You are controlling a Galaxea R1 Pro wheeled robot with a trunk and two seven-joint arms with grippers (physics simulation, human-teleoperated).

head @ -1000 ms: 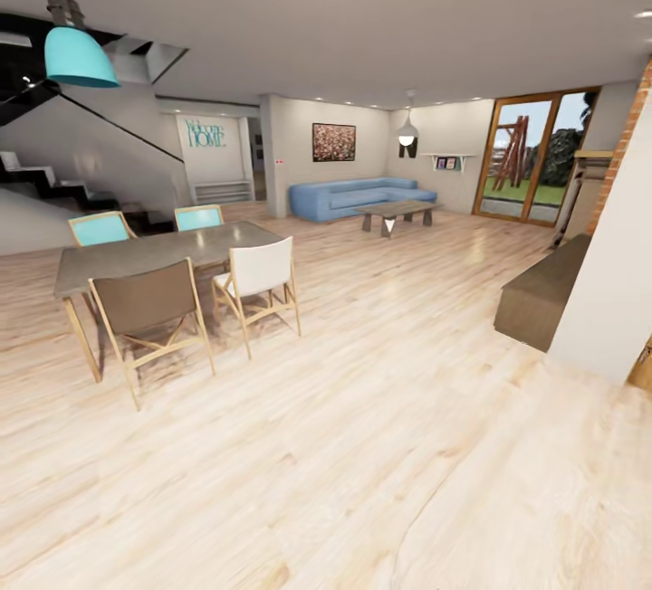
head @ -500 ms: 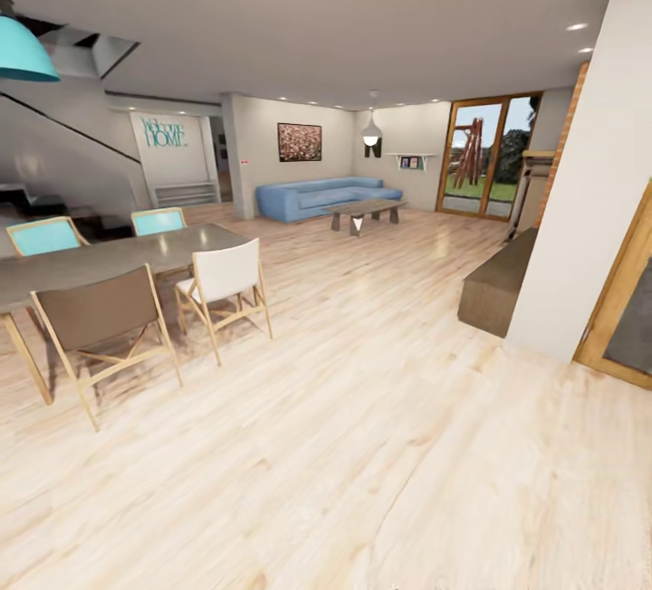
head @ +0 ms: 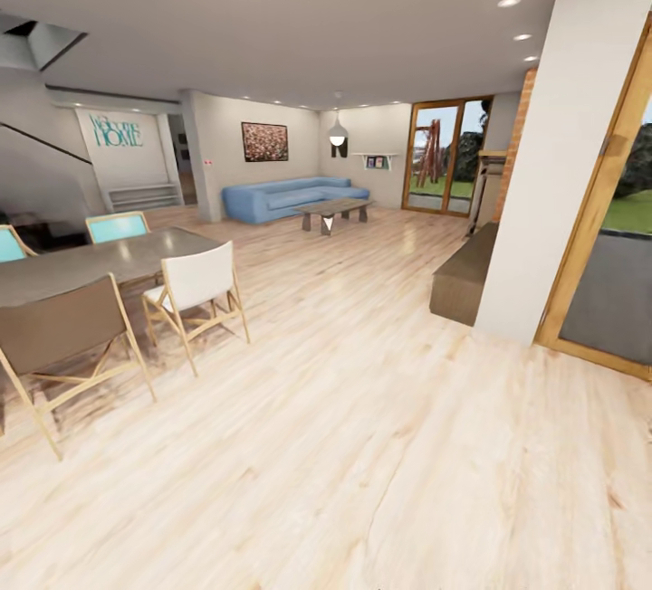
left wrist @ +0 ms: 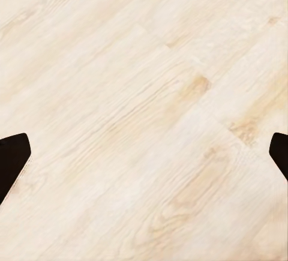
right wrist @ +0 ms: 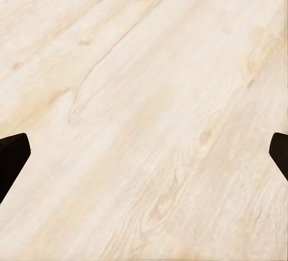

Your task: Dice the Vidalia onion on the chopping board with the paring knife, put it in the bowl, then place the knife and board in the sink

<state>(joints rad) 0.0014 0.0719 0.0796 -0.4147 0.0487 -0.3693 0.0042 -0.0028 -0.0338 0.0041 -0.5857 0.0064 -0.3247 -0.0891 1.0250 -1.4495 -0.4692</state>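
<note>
While I was steering the rig toward the kitchen, the pale wood-plank floor [head: 362, 445] took up most of the head view of an open living room. A white square pillar [head: 561, 165] and a timber-framed glass door [head: 616, 246] stood at the right, the door cut off by the picture's edge. A grey rectangular dining table [head: 91, 260] with wood-framed chairs [head: 195, 287] sat at the left, partly cropped; a long blue sofa [head: 285, 198] lay against the far wall. I judged the onion, board, knife, bowl and sink to be elsewhere, with no step begun. The left gripper [left wrist: 144, 159] and right gripper [right wrist: 144, 159] hung over bare planks, jaws spread wide and empty, presumably parked for travel.
</note>
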